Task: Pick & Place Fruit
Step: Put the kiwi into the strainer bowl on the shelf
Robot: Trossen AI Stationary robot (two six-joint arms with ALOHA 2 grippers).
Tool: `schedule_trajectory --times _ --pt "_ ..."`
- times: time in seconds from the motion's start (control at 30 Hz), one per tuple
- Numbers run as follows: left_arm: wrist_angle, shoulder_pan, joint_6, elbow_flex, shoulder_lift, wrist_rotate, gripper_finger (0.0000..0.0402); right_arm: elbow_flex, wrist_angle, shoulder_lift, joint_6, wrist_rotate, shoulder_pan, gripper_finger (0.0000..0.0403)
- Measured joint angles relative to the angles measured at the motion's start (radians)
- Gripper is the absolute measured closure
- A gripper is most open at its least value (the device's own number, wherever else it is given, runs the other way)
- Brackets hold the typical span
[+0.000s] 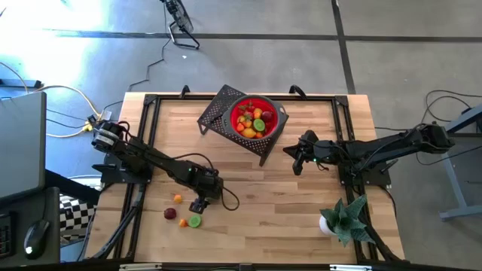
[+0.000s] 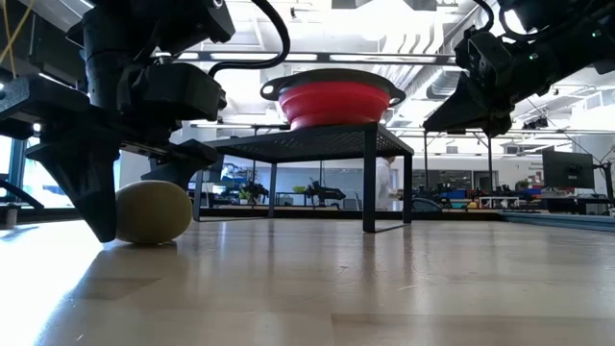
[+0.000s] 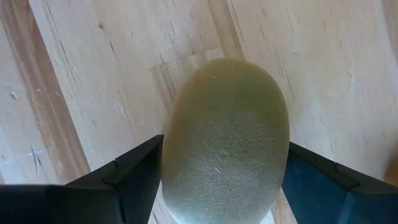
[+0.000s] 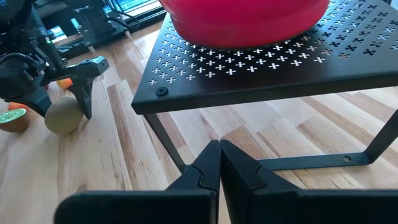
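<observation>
Wooden table [image 1: 301, 226] | my left gripper [image 3: 217, 186] open around brown fruit [image 3: 225, 143], well away from red bowl [image 1: 256, 117], ready to squeeze | right gripper [image 4: 219, 163] clenched empty, waiting beside bowl's stand [image 4: 261, 74]

Overhead, table-level, two wrist cameras

Green-brown fruit [image 3: 225, 143] cut off at left wrist view's six o'clock edge, red bowl [image 4: 245, 22] cropped at twelve in right wrist view — contents unseen, person [image 2: 386, 183] beyond table blurred.
</observation>
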Motion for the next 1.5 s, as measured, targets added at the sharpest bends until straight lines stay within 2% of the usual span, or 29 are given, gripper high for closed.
schedule_trajectory --times 0.23,0.37,0.73,0.97,1.17,1.5 --pt "0.001 0.000 -0.003 0.000 0.001 0.005 0.0162 0.000 0.000 0.000 0.000 0.000 0.000 0.0400" --pt "0.003 0.000 -0.007 0.000 0.001 0.008 0.0174 0.000 0.000 0.000 0.000 0.000 0.000 0.0400" --pt "0.004 0.000 -0.015 0.000 0.001 0.001 0.0159 0.000 0.000 0.000 0.000 0.000 0.000 0.0400" --pt "0.015 0.000 -0.084 0.000 0.001 -0.003 0.0159 0.000 0.000 0.000 0.000 0.000 0.000 0.0400" --pt "0.109 0.000 -0.165 -0.002 0.002 -0.005 0.0159 0.000 0.000 0.000 0.000 0.000 0.000 0.0400" --pt "0.228 0.000 -0.193 -0.002 0.002 -0.006 0.0159 0.000 0.000 0.000 0.000 0.000 0.000 0.0401"
